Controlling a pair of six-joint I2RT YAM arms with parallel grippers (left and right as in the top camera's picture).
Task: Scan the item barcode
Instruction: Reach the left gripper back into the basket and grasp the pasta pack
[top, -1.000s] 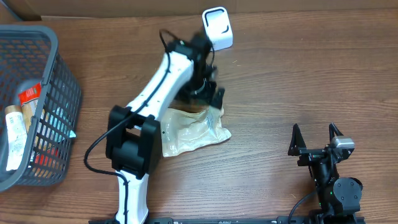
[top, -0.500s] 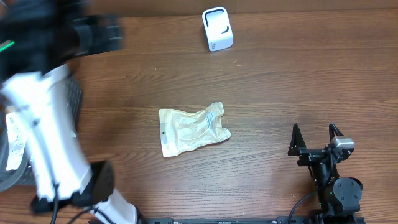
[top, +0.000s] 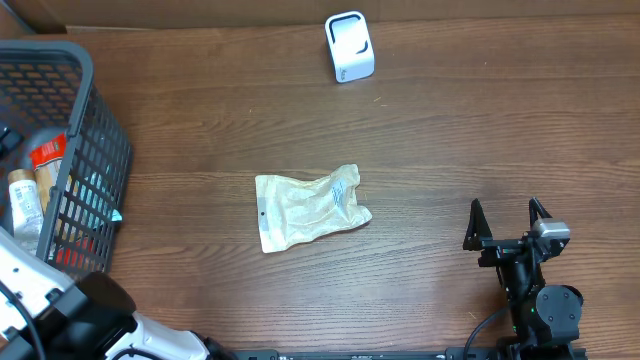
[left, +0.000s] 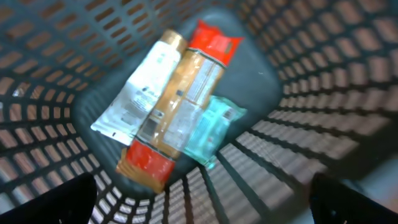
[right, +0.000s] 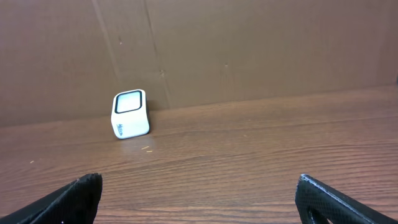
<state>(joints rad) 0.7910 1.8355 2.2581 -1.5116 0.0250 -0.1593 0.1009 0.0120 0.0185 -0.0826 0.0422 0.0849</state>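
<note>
Honestly, dealing with a light, soft, crinkly pouch (top: 312, 208) here, lying flat mid-table, well apart from the scanner (top: 349, 46). Would pinch a sealed edge, not the slippery puffy middle, keeping off the print. Seeing the left gripper (left: 199, 193) spread wide above packets (left: 177, 112) in the basket (top: 100, 160), the right gripper (top: 505, 215) spread and empty too.

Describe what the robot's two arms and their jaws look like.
The left arm has white links, a bulky black joint and a thin black cable. The right arm is all black, with a small grey block by the wrist, a tiny green light and a black cable. Its jaws are two black pointed prongs.
</note>
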